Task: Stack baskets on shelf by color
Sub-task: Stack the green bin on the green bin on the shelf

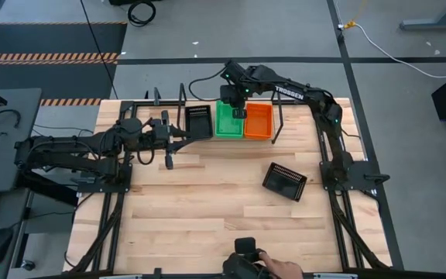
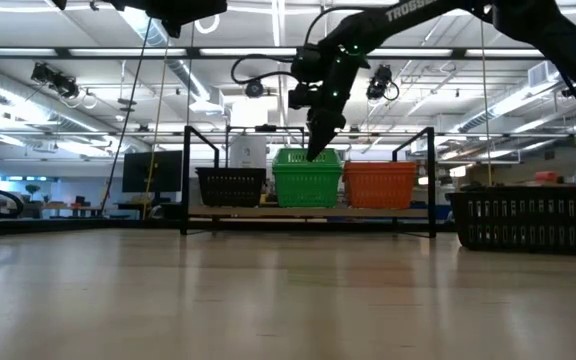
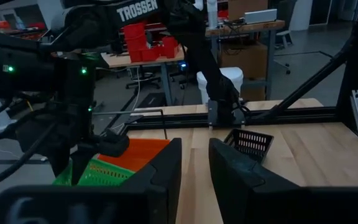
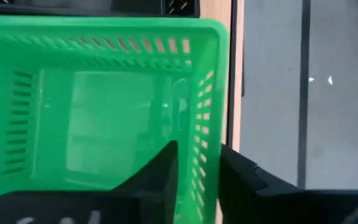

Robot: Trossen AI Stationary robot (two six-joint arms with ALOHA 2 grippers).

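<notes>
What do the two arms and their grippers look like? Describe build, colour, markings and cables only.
Both arms are dark, jointed and slim. The right arm carries white TROSSEN lettering and small green indicator lights, with black cables looping beside it. The left arm is also black and cable-draped. The left gripper and right gripper each have two flat, dark, blocky fingers.

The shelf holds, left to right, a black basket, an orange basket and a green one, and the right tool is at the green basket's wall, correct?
Not quite. In the high view the shelf order is black basket, green basket, then orange basket. The right tool does straddle the green basket's wall.

arms (image 1: 300, 97): dark, jointed | marking: white TROSSEN | LEDs: green
</notes>
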